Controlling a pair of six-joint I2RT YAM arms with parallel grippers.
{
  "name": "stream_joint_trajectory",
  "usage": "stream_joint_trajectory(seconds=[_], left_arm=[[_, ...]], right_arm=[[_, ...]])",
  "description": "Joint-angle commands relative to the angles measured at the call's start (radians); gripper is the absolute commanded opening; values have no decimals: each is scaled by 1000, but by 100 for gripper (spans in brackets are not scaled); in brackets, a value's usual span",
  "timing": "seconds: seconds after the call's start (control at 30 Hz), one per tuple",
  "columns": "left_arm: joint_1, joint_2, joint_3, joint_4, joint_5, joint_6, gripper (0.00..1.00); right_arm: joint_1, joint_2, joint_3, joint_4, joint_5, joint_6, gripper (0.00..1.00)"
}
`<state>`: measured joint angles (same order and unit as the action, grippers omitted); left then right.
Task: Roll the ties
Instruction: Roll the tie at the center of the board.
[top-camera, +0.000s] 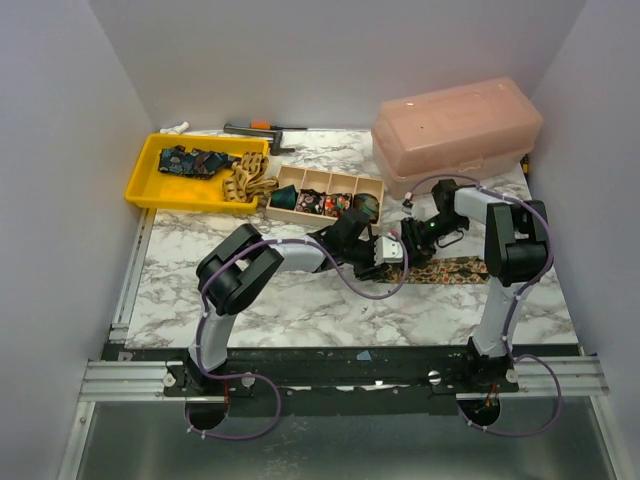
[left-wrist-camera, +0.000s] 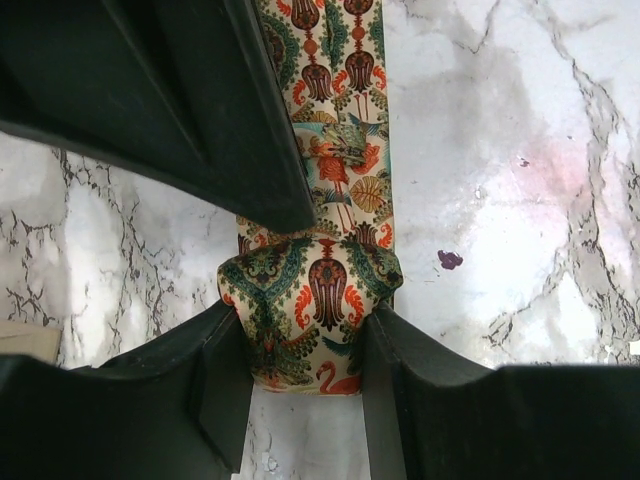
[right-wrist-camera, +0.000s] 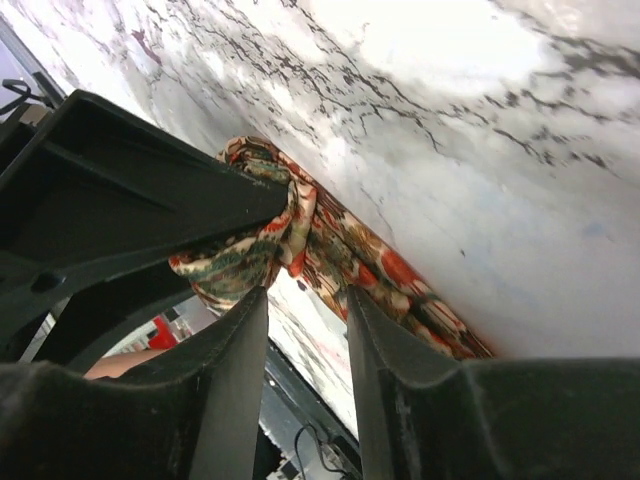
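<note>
Pinching the tie (left-wrist-camera: 330, 200) by its rolled end in the left gripper (left-wrist-camera: 305, 322), right of centre on the desk (top-camera: 280, 310); holding the right gripper (right-wrist-camera: 305, 300) spread just beside the roll.

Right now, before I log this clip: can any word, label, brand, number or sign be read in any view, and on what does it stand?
None: no text can be read in any view.
patterned tie: birds and ornaments only, no letters.
pink lidded box: no label visible.
yellow tray: no marking visible.
wooden divider box: no marking visible.
</note>
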<state>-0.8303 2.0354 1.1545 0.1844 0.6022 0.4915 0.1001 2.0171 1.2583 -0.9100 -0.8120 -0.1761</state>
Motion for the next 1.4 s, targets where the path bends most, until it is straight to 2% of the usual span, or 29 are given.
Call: stream_joint_trajectory(seconds=[0.0,0.07,0.17,0.3,0.47,0.5,0.57,0.6,0.67,0.73,0.83,1.07,1.17,1.27,1.37], left_arm=[[-9,137,-61,-314,-192,32,30],[-10,137,-60,-322,-187,32,30],[-10,133,-61,-325,-182,32,31],[-10,130,-59,-331,-174,33,31],[-10,129,-56,-333,-170,32,32],[-11,129,-57,-333,-166,31,32],[-11,129,-56,-333,-167,29,33],[-10,128,-56,-335,-163,28,33],[-10,125,-56,-333,-160,30,35],[-8,118,-57,-325,-147,27,42],[2,88,-59,-287,-108,13,57],[28,-49,-87,-26,14,-150,84],[31,-119,-199,222,40,-200,95],[51,-168,-307,440,72,-240,99],[75,-176,-367,570,125,-248,99]], right_arm=[[-20,-63,18,-62,-44,-68,44],[-18,-83,-4,-41,-110,-33,49],[9,-88,-31,3,-149,13,52],[26,-59,-44,65,-150,48,52],[30,-5,-56,60,-102,16,49],[29,0,-59,66,-97,14,39],[30,6,-59,86,-63,22,12],[30,8,-59,92,-40,25,3],[29,17,-57,97,15,25,0],[29,29,-61,95,74,21,0],[29,44,-72,98,164,18,0],[30,82,-71,126,333,46,0],[29,106,-60,117,382,43,0],[29,132,-52,96,398,20,0],[29,170,-28,55,358,-26,0]])
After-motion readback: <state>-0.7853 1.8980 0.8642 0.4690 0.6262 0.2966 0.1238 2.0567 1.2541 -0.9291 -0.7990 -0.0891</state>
